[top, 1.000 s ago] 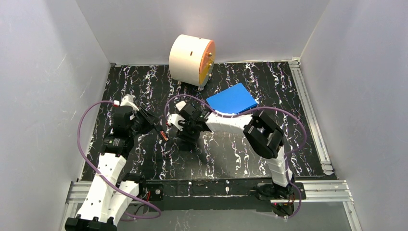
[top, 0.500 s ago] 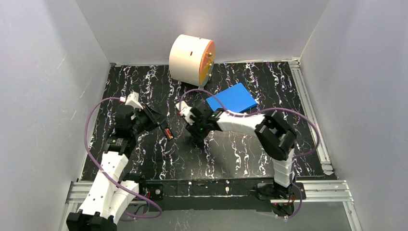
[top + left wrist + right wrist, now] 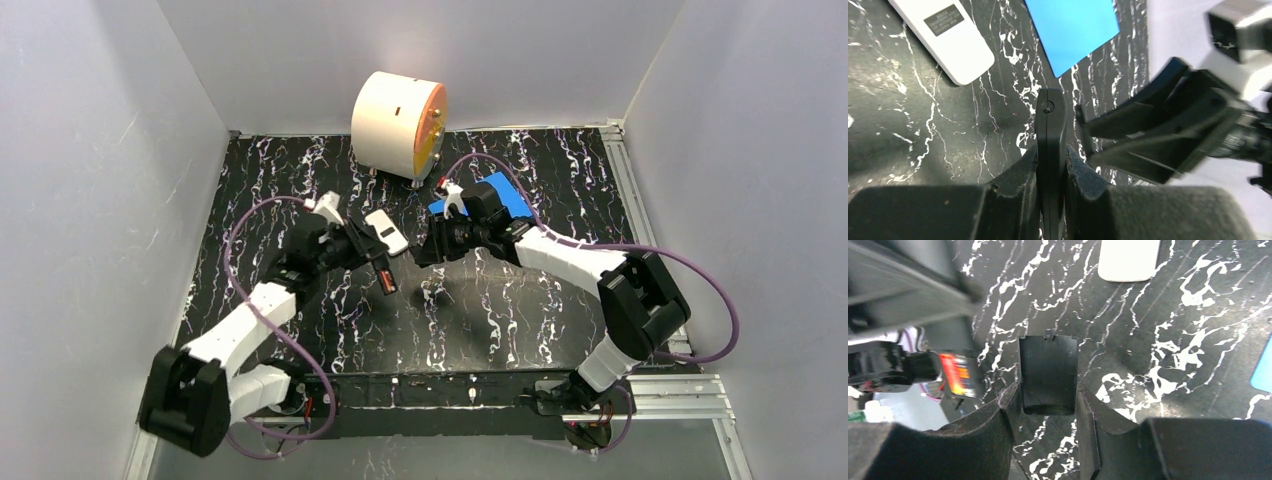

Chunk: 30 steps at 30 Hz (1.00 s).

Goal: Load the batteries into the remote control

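Left wrist: white remote [image 3: 940,37] beyond fingers [image 3: 1015,182]

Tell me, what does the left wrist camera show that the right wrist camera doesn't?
Only left wrist: the black remote edge-on, clamped in the left gripper, and the label on the white remote. Only right wrist: the battery cover face-on, held by the right gripper, and an orange-red battery. Both: the white remote, blue pad and marbled table.

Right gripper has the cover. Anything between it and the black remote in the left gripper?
Nothing visible. The cover in the right gripper faces the black remote in the left gripper across open air; the white remote lies flat on the table, aside.
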Available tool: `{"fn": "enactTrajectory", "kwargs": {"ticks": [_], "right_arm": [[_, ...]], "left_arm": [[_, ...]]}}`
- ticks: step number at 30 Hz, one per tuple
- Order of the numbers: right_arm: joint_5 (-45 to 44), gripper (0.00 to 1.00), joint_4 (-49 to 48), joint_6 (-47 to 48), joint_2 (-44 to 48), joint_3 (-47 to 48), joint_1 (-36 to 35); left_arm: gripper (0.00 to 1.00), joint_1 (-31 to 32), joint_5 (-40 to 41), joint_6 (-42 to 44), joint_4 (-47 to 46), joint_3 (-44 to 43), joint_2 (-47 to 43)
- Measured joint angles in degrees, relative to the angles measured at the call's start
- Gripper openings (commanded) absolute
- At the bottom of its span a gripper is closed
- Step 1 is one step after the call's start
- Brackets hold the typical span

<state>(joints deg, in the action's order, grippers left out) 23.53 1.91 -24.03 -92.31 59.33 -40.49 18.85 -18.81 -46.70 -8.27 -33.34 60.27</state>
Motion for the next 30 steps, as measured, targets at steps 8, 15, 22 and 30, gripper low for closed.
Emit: {"fn": "enactTrajectory", "kwargs": {"ticks": [8,15,22,30], "right_arm": [[0.92,0.38,-1.31,-4.13,2.03,-0.68,0.28],[0.74,0.39,-1.25,-5.31,4.57,-1.16,0.68],[0.68,0.39,-1.36,-6.27,5.99,-1.16,0.68],[0.68,0.39,-1.44,-7.23,5.99,-1.16,0.68]], "left_arm": [[0.07,6.19,7.19,-3.15,-7.85,0.39,15.06],[0.13,6.25,13.70,-6.58,-10.45,3.45,18.38],[0.38,6.45,16.37,-7.93,-11.02,5.64,20.87],[0.52,6.51,19.15,-9.38,-11.02,6.64,19.61]]}}
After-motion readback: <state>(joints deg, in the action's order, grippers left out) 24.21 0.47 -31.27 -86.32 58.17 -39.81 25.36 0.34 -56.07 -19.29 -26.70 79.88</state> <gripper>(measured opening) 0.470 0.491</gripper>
